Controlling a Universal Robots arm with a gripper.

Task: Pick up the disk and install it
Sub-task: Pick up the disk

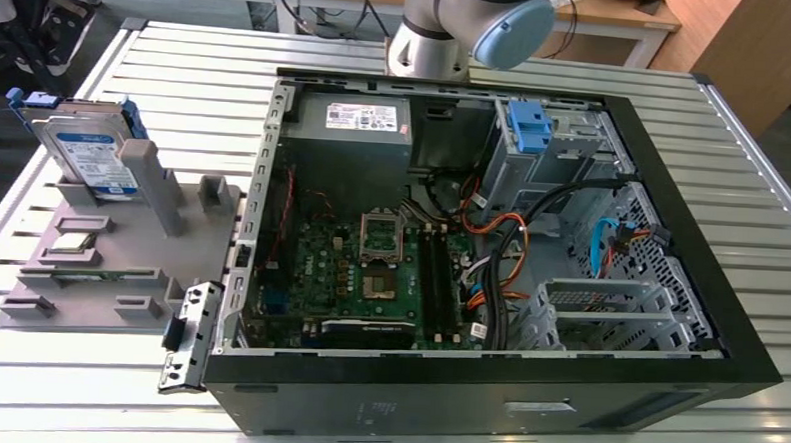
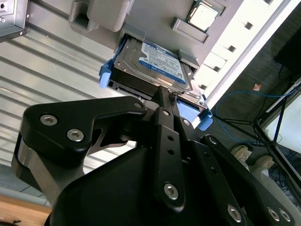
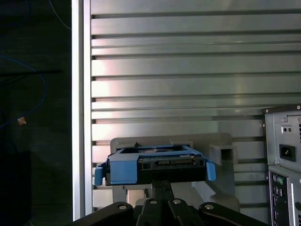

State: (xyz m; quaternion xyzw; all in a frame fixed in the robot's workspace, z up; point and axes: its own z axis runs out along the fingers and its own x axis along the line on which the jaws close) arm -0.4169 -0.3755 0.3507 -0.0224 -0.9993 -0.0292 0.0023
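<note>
Spotted the disk (image 1: 89, 153) parked upright on its edge in a slot of the grey holder (image 1: 141, 260), on the exterior view's left. Clipped in its blue carrier, white-and-blue label showing. Holder sitting on the slatted metal worktop (image 1: 175, 62), right beside the open PC case (image 1: 495, 406). In the second wrist view, got the hand (image 2: 167, 95) pinched together with nothing between the fingers. Lined up with the disk's connector end but hanging apart from it, not gripping anything.
</note>
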